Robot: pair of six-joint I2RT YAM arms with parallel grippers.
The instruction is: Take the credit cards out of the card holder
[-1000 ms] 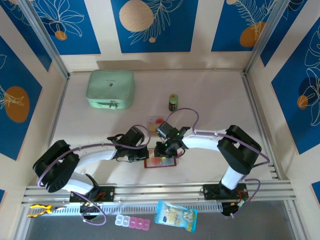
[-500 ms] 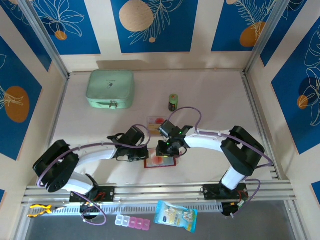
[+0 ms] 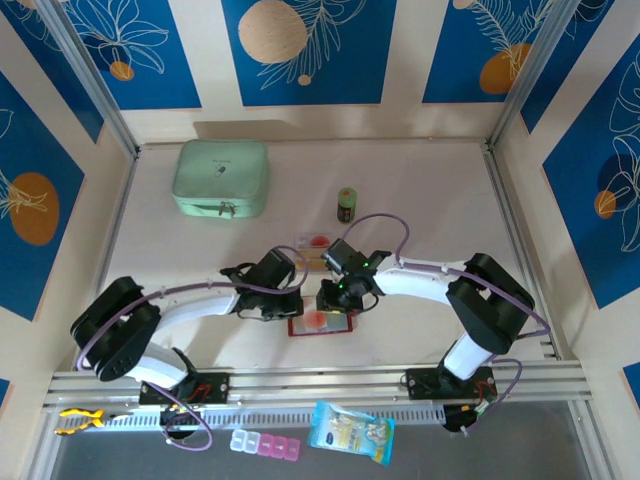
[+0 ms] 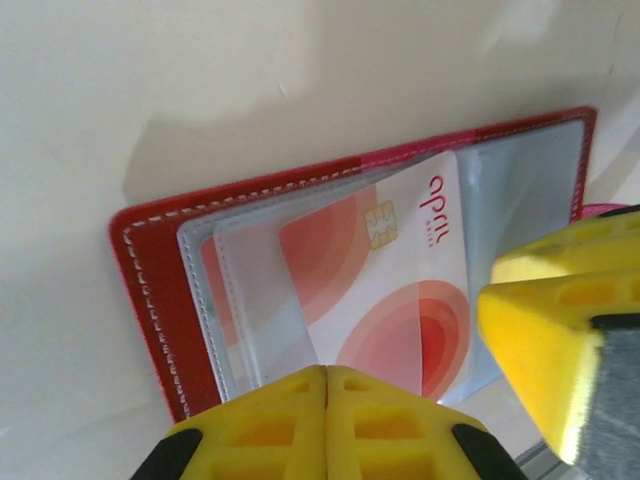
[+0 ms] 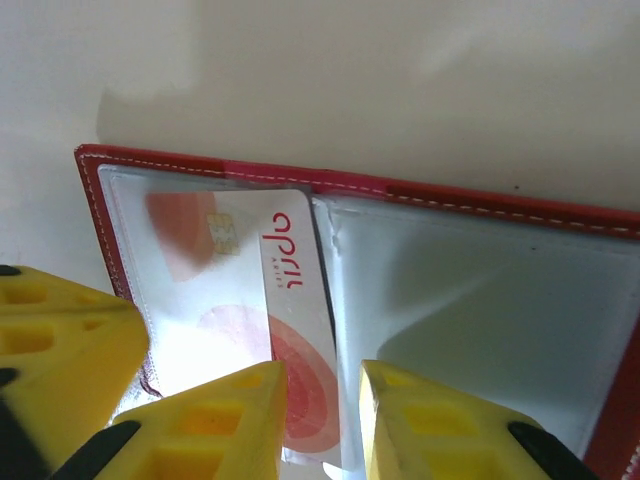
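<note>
Nearest my bases, on the grey strip in front of the rail, lie a blue foil packet [image 3: 350,431], its print too small to read, and a pill box [image 3: 265,444] with clear and pink lids. Past the rail, on the pale bench [image 3: 430,190], the card holder [image 4: 150,300] lies open and flat. It has dark-red leather-like covers with white stitching along the edge and glossy clear plastic sleeves [image 5: 470,300] inside.

My left gripper [image 4: 327,385] sits at one edge of the holder, its moulded yellow jaws pressed together. I cannot tell whether a sleeve edge is nipped between them. My right gripper [image 5: 322,400] hangs near the fold with its jaws apart, straddling the bare edge of a card [image 5: 290,260].

That card is white with soft red-orange circles, a gold chip and a short red lower-case word, something like "opui", too stylised to read surely. Its chip end is hazed under a sleeve and its lettered strip pokes out.

Just beyond the holder a second card [image 3: 312,241], tan with a red spot, lies flat on the bench. Farther back stand a small green can [image 3: 346,204], label unreadable, and a mint-green zip case [image 3: 221,178] with rounded corners.
</note>
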